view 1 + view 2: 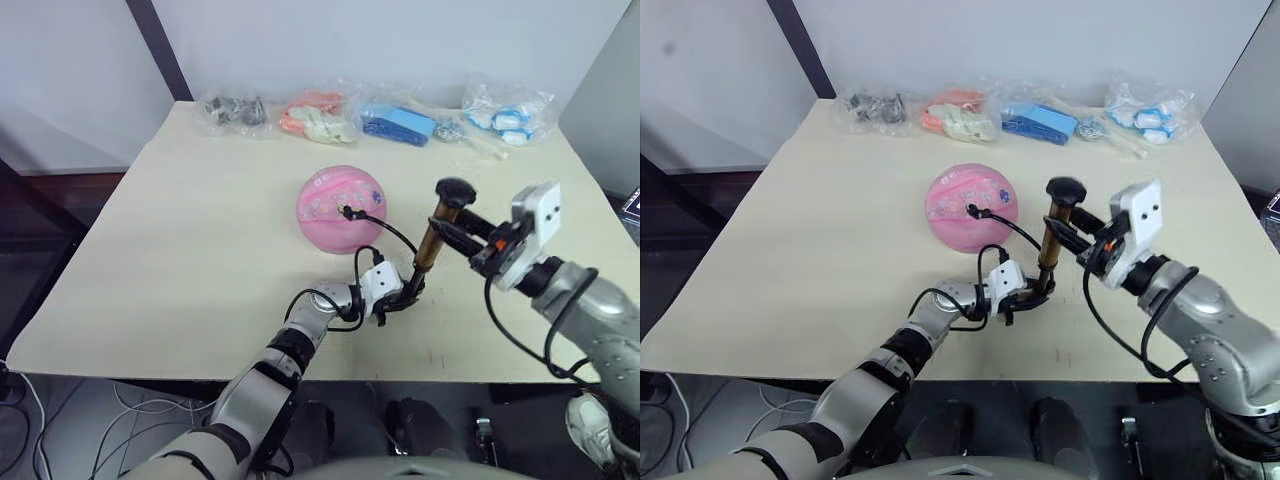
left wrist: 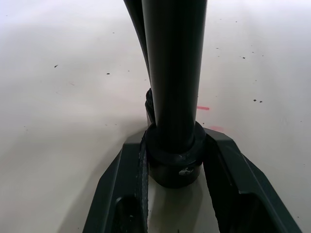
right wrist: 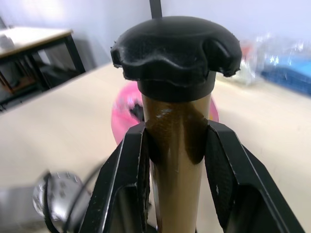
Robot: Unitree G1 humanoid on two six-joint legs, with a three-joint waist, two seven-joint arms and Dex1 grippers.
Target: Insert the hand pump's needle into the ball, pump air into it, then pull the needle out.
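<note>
The pink ball (image 1: 341, 208) rests mid-table. The needle's black fitting (image 1: 347, 212) sits against the ball's near side; the pin itself is too small to make out. A thin black hose (image 1: 392, 230) curves from it to the foot of the hand pump (image 1: 433, 243), which stands upright on the table just right of the ball. My left gripper (image 1: 408, 292) is shut on the pump's black bottom cap (image 2: 174, 167). My right gripper (image 1: 447, 232) is shut on the gold tube (image 3: 176, 141) just under the black knob (image 3: 176, 48), which sits down against the tube.
Several clear plastic bags line the table's far edge: grey parts (image 1: 232, 110), orange-pink items (image 1: 318, 117), blue pieces (image 1: 398, 124) and blue-white pieces (image 1: 508, 117). The table's near edge (image 1: 300, 375) runs just below my left arm.
</note>
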